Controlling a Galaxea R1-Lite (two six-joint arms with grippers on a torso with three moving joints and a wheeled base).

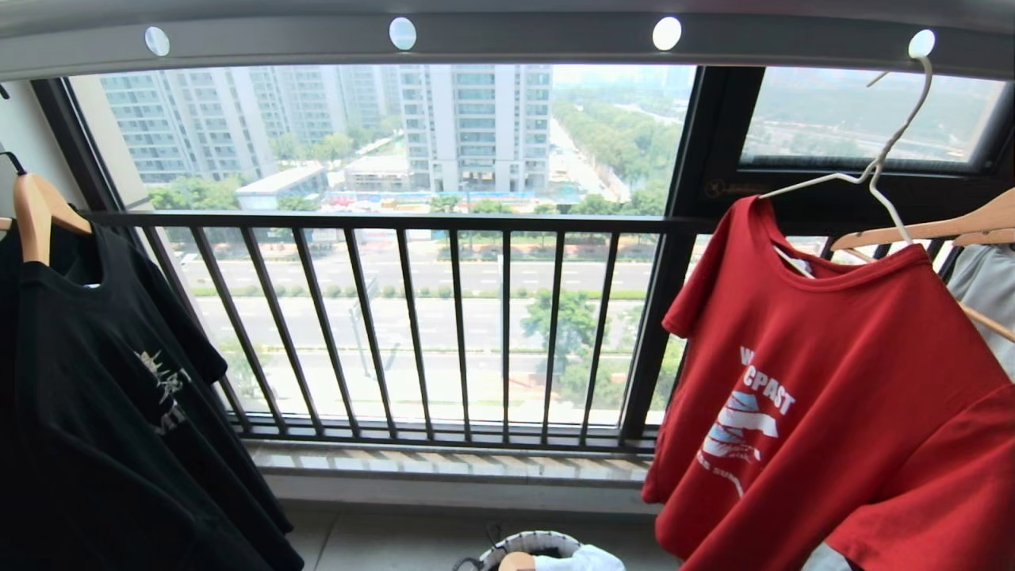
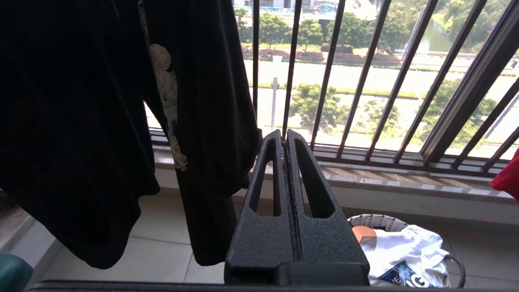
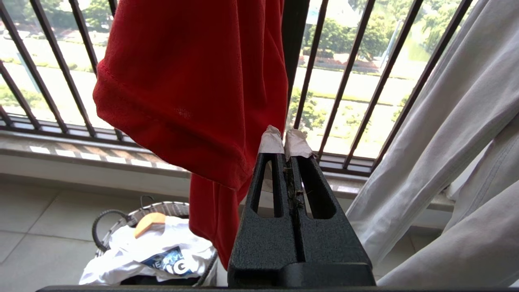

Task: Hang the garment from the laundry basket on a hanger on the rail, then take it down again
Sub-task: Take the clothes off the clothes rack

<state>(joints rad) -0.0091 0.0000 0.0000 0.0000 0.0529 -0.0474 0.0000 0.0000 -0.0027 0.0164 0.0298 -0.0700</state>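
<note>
**A:** Head view, nearest first: what hangs on the right?

**B:** A red short-sleeved T-shirt (image 1: pixel 833 412) with a white and light-blue chest print, lettering partly folded. It hangs on a thin white wire hanger (image 1: pixel 880 170), whose hook sits in a round hole of the long grey metal beam (image 1: pixel 507 40) overhead. Low down, a small round white wire-mesh basket (image 1: pixel 547 543) stands on the floor tiles, holding a white garment (image 1: pixel 583 559).

**A:** What do the wrist views add?

**B:** The grippers, which the head view lacks. In the left wrist view, the left gripper (image 2: pixel 285 136) has its two black fingers pressed together, holding nothing, beside a black T-shirt (image 2: pixel 81 121). In the right wrist view, the right gripper (image 3: pixel 284 140), with pale taped tips, is also closed and empty, just beside the red shirt's hem; pale grey cloth (image 3: pixel 446 162) hangs on its other side.

**A:** And farthest off?

**B:** A dark barred window railing (image 1: pixel 428 317), then a road, trees and tall buildings.
</note>
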